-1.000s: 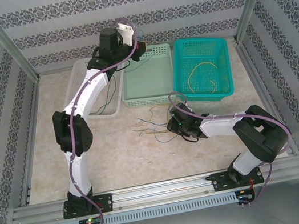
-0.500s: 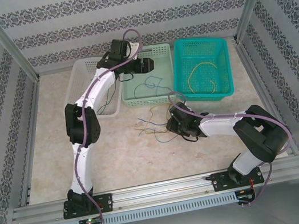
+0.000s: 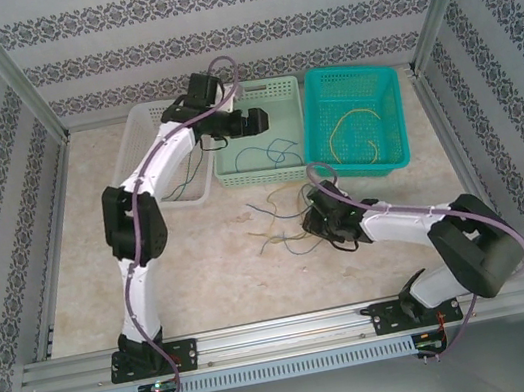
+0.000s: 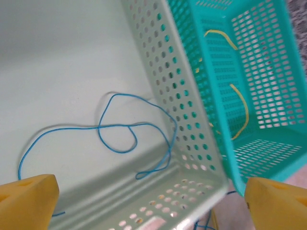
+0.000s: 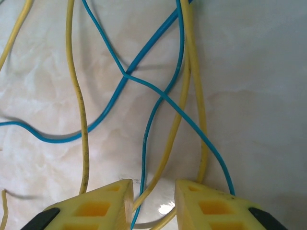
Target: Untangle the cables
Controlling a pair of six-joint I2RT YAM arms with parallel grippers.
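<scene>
A tangle of thin blue and yellow cables (image 3: 272, 225) lies on the marble table. My right gripper (image 3: 314, 215) is low over its right end. In the right wrist view its jaws (image 5: 153, 203) stand a little apart; a blue cable (image 5: 149, 139) and a yellow cable (image 5: 170, 143) run loose through the gap. My left gripper (image 3: 254, 119) hangs wide open over the light green basket (image 3: 239, 178), its yellow fingertips (image 4: 29, 201) far apart with nothing between them. A blue cable (image 4: 120, 129) lies looped on that basket's floor (image 3: 260, 153).
A teal basket (image 3: 312, 136) at the back right holds yellow cables (image 3: 353, 134) (image 4: 240, 110). A white basket (image 3: 145, 135) at the back left holds a thin dark cable (image 3: 179, 185). Patterned walls and metal posts close in the table.
My left gripper came down over the green basket, opened and let go of the blue cable, which now lies inside. The right gripper shifted slightly right, its jaws a little wider.
</scene>
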